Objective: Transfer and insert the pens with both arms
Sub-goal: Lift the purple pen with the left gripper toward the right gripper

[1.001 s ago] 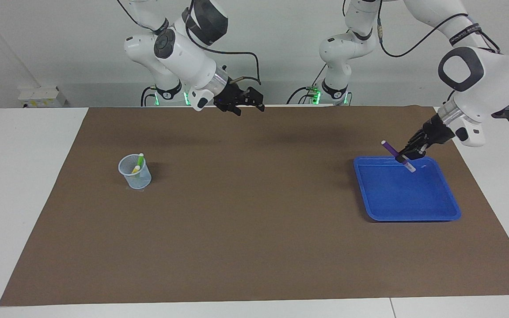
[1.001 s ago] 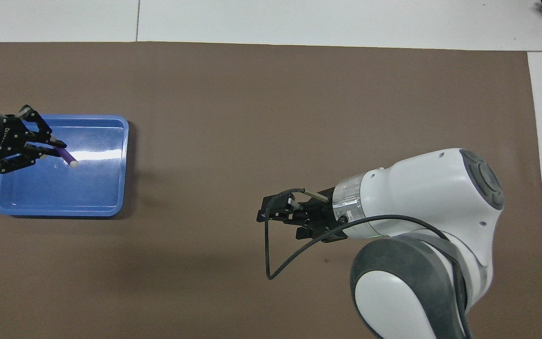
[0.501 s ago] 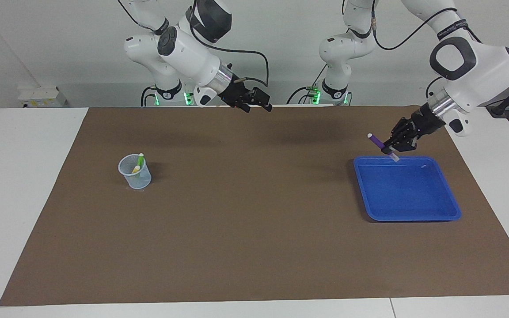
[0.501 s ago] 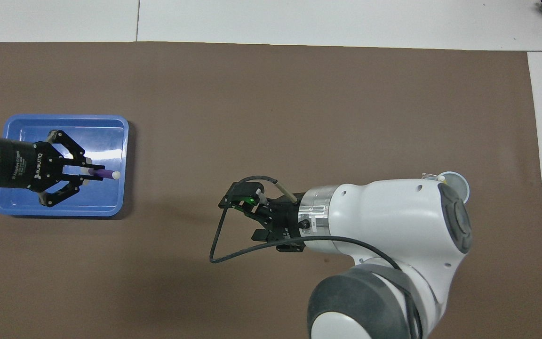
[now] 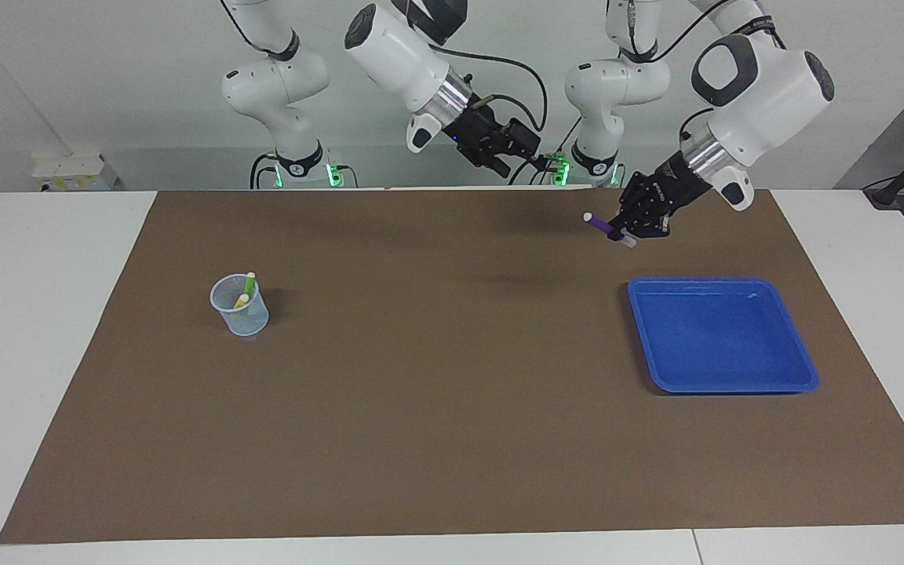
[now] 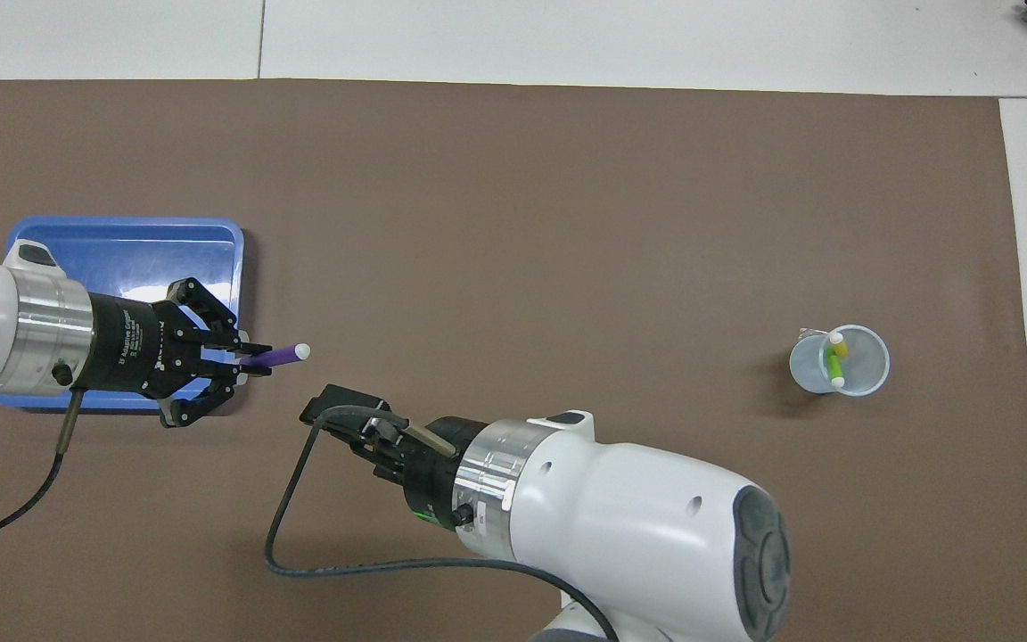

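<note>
Toward the right arm's end of the counter stands the clear cup (image 5: 239, 306), with the green pen (image 5: 249, 286) and the yellow pen (image 5: 241, 300) upright in it, so two of the three insertions look done. The cup has bare brown mat (image 5: 452, 439) on every side, well in from the mat's edges.

The right hand (image 5: 516, 157) hangs high over the middle of the mat's edge by the robots. Its fingers are spread wide and it holds nothing.

The left hand (image 5: 631, 227) is closed on the purple pen (image 5: 601, 225). It grips the pen near its pale end, and the capped tip points toward the right hand. It is raised over the mat beside a corner of the blue tray (image 5: 723, 384), which now holds no pen.

The step in hand appears to be the handover of the last pen. The next move likely calls for bringing the two hands together. The right hand would then close on the pen's free length before the left lets go.

The air between the hands is open, with nothing standing on the mat beneath. The tray's raised rim is the only edge near the left hand, and it lies below it.
</note>
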Action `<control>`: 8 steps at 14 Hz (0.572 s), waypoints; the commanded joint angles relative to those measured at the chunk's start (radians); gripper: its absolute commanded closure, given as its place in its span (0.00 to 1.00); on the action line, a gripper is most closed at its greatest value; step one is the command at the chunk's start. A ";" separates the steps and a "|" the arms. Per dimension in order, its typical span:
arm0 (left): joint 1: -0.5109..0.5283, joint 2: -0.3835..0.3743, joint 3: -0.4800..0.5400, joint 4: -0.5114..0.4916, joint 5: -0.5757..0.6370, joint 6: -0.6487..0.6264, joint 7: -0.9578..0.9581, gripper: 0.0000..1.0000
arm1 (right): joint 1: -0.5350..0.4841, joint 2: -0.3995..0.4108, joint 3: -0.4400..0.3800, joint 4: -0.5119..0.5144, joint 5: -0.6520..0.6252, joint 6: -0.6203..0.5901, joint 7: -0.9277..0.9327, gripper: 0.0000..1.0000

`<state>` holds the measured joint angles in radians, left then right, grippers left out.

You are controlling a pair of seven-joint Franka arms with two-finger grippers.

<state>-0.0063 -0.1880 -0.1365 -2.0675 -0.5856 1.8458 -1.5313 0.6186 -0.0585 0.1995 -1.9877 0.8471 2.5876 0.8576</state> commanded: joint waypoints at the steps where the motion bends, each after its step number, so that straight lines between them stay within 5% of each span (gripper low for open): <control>1: -0.069 -0.056 0.012 -0.057 -0.017 0.018 -0.030 1.00 | 0.007 0.019 0.001 0.020 0.017 0.026 -0.082 0.00; 5: -0.100 -0.068 0.012 -0.057 -0.017 -0.009 -0.030 1.00 | 0.009 0.097 0.006 0.024 0.024 0.141 -0.158 0.02; 8: -0.090 -0.071 0.012 -0.056 -0.020 -0.026 -0.026 1.00 | -0.013 0.120 0.014 0.026 0.032 0.118 -0.308 0.03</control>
<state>-0.0933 -0.2250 -0.1358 -2.0909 -0.5865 1.8303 -1.5518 0.6278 0.0425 0.2021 -1.9851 0.8468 2.7136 0.6458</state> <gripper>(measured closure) 0.833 0.000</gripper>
